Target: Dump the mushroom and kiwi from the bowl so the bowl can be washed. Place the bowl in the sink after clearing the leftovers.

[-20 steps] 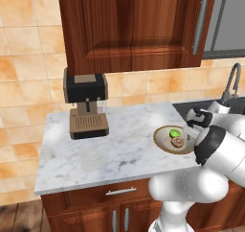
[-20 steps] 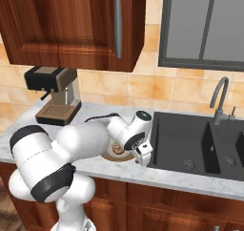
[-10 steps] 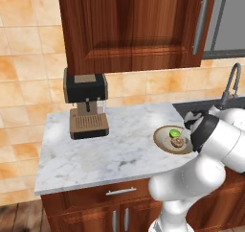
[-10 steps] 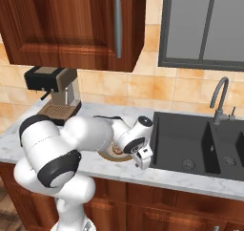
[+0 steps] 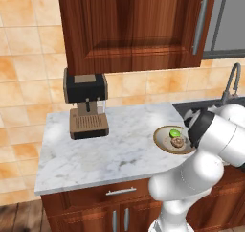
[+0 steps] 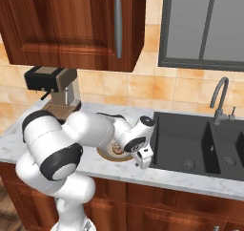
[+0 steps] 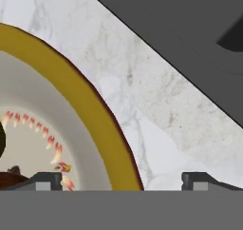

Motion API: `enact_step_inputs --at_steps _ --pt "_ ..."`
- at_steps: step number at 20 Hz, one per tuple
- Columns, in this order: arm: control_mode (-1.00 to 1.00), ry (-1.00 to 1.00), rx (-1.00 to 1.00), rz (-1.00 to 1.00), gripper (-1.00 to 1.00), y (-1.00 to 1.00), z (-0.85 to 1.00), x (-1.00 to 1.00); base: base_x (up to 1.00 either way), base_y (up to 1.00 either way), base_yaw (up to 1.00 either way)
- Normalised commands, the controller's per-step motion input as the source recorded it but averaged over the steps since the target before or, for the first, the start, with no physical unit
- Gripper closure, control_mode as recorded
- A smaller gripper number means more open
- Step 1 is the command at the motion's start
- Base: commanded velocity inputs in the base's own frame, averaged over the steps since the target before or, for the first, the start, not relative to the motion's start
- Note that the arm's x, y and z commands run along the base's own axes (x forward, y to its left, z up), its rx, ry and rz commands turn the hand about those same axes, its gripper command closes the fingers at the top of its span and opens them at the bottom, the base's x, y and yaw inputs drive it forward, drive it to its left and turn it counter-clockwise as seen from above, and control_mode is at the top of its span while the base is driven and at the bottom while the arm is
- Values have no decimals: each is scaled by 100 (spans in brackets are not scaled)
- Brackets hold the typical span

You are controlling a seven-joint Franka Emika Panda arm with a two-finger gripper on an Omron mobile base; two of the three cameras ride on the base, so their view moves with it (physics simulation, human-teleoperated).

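- Wide shallow beige-grey bowl with a golden-brown rim (image 5: 165, 141) sits on the white marble counter (image 5: 110, 149), near its right end, just left of the dark grey double-basin sink (image 6: 190, 144).
- Small bright green kiwi piece (image 5: 174, 133) lies inside the bowl on the far side; small brownish-tan mushroom (image 5: 176, 142) lies just nearer, close beside the kiwi.
- Two-finger gripper (image 7: 121, 179) hangs low over the bowl's right edge; its fingertips (image 7: 47, 180) stand apart, one over the bowl's inside, the other over the marble, with the golden rim between them. Jaws open, nothing held.
- White arm bends across the counter front, hiding part of the bowl.
- Black and tan coffee machine (image 5: 86, 105) stands far left on the counter, well apart from the bowl.
- Grey metal tap (image 6: 220, 100) rises behind the sink.
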Motion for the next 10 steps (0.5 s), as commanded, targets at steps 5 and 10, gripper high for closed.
enact_step_inputs --at_steps 5,10 --pt "-100 0 3 0 100 0 0 4 0 0 0" --pt "-100 0 0 0 100 0 0 0 0 0 0"
